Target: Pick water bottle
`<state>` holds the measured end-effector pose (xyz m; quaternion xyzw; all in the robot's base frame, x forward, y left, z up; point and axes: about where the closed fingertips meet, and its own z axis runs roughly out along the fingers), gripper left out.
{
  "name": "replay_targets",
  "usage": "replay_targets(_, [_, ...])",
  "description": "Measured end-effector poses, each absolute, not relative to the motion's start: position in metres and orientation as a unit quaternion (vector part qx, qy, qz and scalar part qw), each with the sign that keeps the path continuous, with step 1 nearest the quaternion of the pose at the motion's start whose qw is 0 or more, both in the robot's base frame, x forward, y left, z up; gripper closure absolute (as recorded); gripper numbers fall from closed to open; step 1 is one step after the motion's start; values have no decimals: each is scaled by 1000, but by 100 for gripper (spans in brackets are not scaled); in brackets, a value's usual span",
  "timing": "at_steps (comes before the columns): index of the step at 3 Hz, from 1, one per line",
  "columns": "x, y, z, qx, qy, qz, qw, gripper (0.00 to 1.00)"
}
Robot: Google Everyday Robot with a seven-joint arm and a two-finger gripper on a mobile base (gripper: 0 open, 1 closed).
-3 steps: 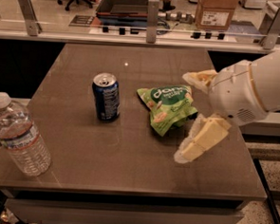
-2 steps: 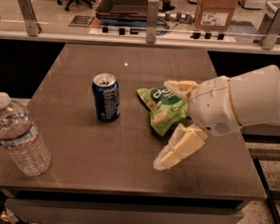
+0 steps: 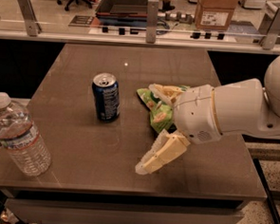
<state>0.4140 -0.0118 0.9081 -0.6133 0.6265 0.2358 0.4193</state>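
The water bottle (image 3: pixel 17 136) is clear ribbed plastic with a white cap and a white-blue-red label. It stands at the table's front left corner. My gripper (image 3: pixel 145 128) is open and empty, its cream fingers (image 3: pixel 162 153) pointing left over the middle of the table. It is well to the right of the bottle, with the white arm (image 3: pixel 235 112) reaching in from the right edge.
A blue soda can (image 3: pixel 106 96) stands upright left of the gripper. A green chip bag (image 3: pixel 155 113) lies partly under the upper finger. The brown table (image 3: pixel 80 153) ends close behind a glass rail (image 3: pixel 150 17) at the back.
The arm and gripper have moved left across the table, now covering part of the chip bag. The bottle, can and bag have not moved.
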Motion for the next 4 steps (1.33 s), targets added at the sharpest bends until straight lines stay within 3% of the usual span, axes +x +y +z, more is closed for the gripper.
replay_targets(4, [424, 69, 876, -612, 581, 315, 435, 0])
